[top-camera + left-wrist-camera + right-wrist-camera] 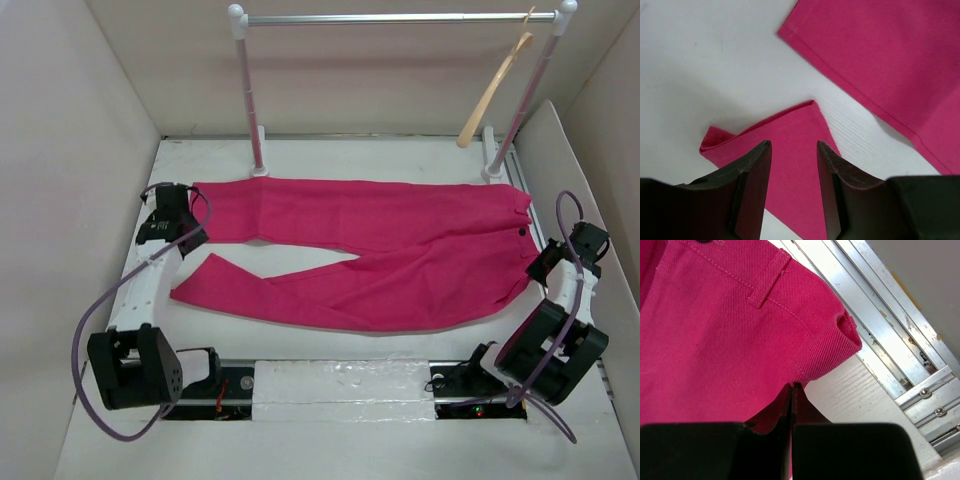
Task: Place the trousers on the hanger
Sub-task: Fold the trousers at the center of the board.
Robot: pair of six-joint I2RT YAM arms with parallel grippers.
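left tool parted over trousers cuff | right tool pinching waistband (corner bunched)

Bright, even overhead light falls on the white table; the bright magenta-pink fabric trousers cast only soft, faint shadows. Overhead view sharp. In the right wrist view the cloth weave is crisp; in the left, the dark left end effector fingers look sharp-edged, close to the lens
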